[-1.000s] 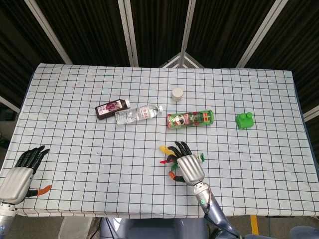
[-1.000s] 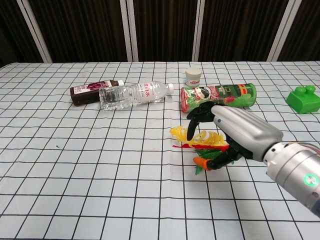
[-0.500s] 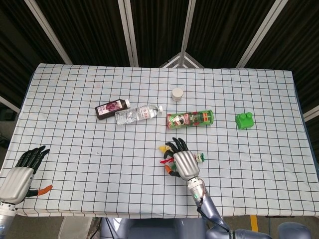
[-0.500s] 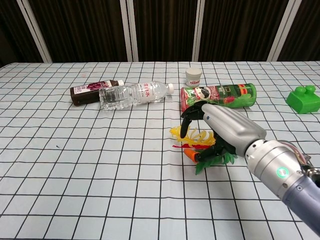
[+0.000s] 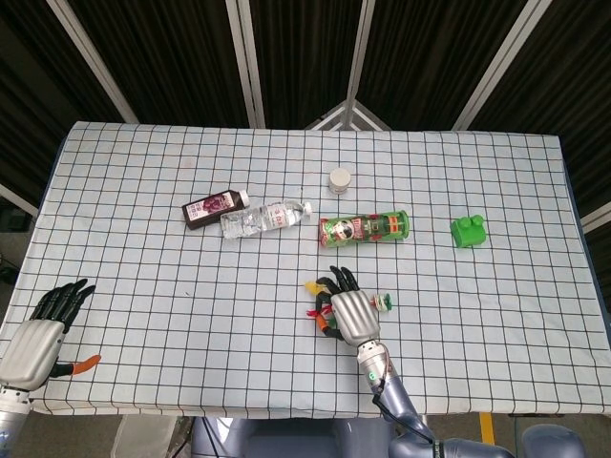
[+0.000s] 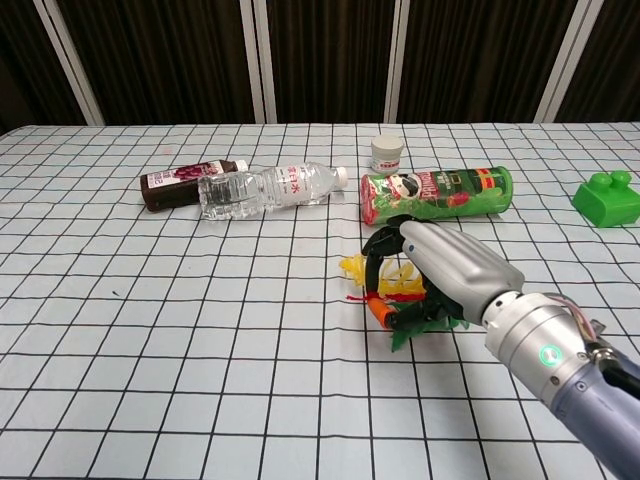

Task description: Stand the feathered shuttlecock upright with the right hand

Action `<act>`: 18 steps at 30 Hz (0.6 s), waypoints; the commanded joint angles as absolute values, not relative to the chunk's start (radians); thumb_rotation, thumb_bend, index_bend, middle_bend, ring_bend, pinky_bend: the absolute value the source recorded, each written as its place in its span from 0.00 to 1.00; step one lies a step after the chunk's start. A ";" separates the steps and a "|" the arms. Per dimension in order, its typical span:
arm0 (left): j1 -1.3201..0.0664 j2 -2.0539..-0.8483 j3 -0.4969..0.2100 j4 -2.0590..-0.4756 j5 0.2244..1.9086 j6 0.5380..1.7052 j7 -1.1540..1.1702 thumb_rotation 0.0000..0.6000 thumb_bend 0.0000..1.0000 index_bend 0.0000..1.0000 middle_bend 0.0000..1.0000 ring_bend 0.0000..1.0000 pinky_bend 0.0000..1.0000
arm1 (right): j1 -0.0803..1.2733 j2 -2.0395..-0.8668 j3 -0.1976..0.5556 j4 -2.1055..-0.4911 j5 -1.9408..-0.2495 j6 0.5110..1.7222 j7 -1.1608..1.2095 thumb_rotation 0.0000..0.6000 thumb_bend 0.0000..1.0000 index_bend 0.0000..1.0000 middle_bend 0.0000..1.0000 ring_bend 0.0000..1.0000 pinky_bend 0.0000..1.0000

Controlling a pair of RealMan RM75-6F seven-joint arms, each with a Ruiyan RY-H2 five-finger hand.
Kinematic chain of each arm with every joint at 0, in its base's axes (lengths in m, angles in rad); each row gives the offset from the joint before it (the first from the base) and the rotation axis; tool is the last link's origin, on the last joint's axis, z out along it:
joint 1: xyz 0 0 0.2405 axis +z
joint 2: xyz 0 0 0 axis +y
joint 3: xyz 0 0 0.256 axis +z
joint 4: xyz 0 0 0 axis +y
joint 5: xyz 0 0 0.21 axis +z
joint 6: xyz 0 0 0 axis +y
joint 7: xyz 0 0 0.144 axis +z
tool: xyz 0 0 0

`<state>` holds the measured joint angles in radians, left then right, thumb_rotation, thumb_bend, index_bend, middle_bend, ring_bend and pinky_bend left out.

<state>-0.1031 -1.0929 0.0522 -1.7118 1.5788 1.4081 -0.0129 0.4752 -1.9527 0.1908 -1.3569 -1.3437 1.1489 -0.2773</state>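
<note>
The feathered shuttlecock [image 6: 404, 287] lies on its side on the checked tablecloth, with yellow, red and green feathers. My right hand [image 6: 450, 265] covers it from above, fingers curled down over the feathers and the orange-tipped thumb tucked in beneath them, so it grips the shuttlecock. In the head view the right hand [image 5: 351, 313] hides most of the shuttlecock [image 5: 314, 285]; only feather tips show at its left and a small white-green end at its right. My left hand [image 5: 38, 334] hovers over the table's front left corner, fingers apart and holding nothing.
Behind the right hand lies a green crisps can [image 6: 440, 192] on its side. Left of it lie a clear water bottle [image 6: 265, 188] and a dark juice bottle [image 6: 185, 182]. A small white jar [image 6: 387, 152] stands further back. A green block [image 6: 607, 198] sits far right.
My right hand has shifted slightly left over the shuttlecock and its fingers have curled tighter around the feathers. The left hand has not moved.
</note>
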 commanded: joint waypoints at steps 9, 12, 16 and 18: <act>-0.104 -1.092 0.053 -1.712 1.577 1.406 -0.013 1.00 0.00 0.00 0.00 0.00 0.00 | 0.475 -1.924 0.186 -1.401 -1.358 1.173 -0.274 1.00 0.56 0.60 0.26 0.00 0.00; -0.103 -1.092 0.054 -1.712 1.577 1.405 -0.013 1.00 0.00 0.00 0.00 0.00 0.00 | 0.471 -1.890 0.199 -1.447 -1.367 1.195 -0.282 1.00 0.56 0.60 0.26 0.00 0.00; -0.103 -1.092 0.055 -1.714 1.579 1.407 -0.010 1.00 0.00 0.00 0.00 0.00 0.00 | 0.459 -1.789 0.231 -1.552 -1.374 1.233 -0.323 1.00 0.56 0.60 0.26 0.00 0.00; -0.102 -1.092 0.055 -1.714 1.579 1.407 -0.008 1.00 0.00 0.00 0.00 0.00 0.00 | 0.447 -1.728 0.249 -1.609 -1.368 1.249 -0.341 1.00 0.56 0.60 0.26 0.00 0.00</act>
